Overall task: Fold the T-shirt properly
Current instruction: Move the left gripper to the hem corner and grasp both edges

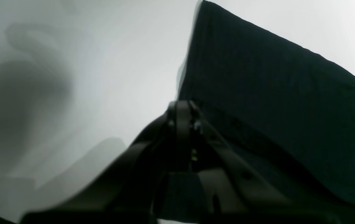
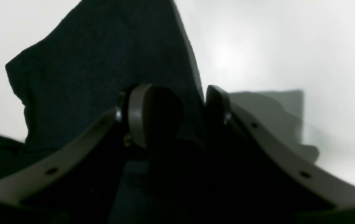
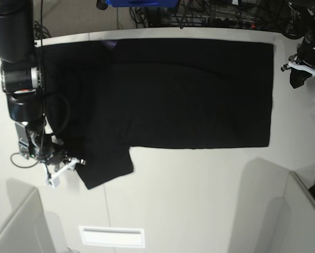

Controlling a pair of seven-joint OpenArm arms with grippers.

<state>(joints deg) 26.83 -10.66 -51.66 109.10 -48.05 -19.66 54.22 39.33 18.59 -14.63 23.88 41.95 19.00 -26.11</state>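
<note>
The black T-shirt [image 3: 189,89] lies spread flat on the white table [image 3: 199,200], plain side up, with no print showing. One sleeve [image 3: 107,166] sticks out at the front left. My right gripper [image 3: 67,164] sits at that sleeve's edge. In the right wrist view it [image 2: 179,109] is open, with the cloth's edge [image 2: 102,68] running between the fingers. My left gripper [image 3: 298,74] is at the far right, a little off the shirt's right edge. In the left wrist view it [image 1: 182,113] is shut, and the black cloth [image 1: 274,102] lies just beyond and beside it.
Cables and a blue object [image 3: 141,2] crowd the table's back edge. Grey partitions stand at the front left [image 3: 17,226] and front right [image 3: 299,216]. A white label [image 3: 112,236] lies near the front edge.
</note>
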